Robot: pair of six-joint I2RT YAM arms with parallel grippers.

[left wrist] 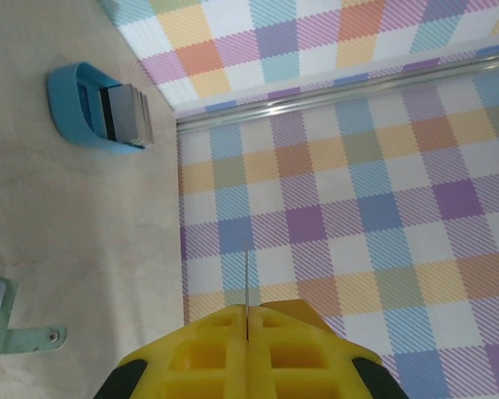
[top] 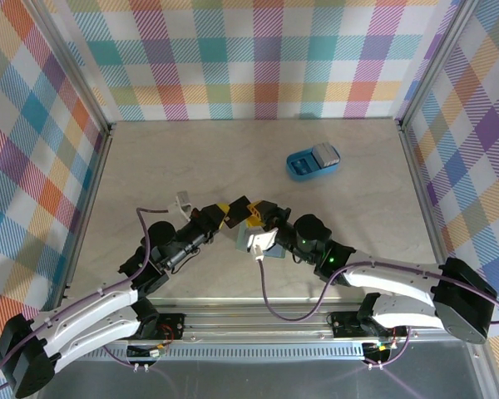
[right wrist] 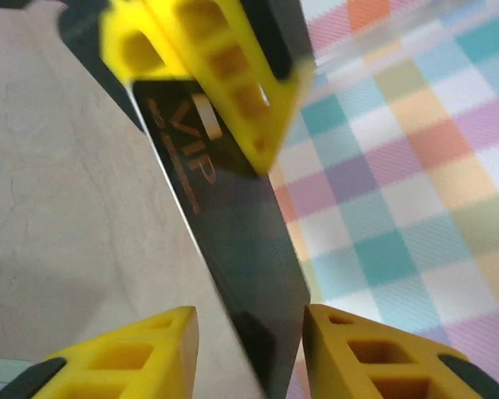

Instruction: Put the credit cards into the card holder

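Slippage is the chief worry. The left gripper is clenched on a black card marked VIP and pinches only one end, so the card juts out long and tilted above the counter. The right gripper has its fingers spread to either side of the card's free end, not closed on it. If those fingers close off-centre or catch an edge, the card could twist in the left pinch or drop.

The card holder, a sage-green wallet, lies on the counter close beside the grippers, near the middle of the near edge. Its material looks soft and its pockets are likely tight, so a skewed card would probably buckle the pocket rather than slide in. More cards stand in a blue tray toward the far right corner, well apart from the wallet.

The counter is pale marbled beige and smooth. Checked cloth in pastel colours walls it on three sides, framed by metal posts.
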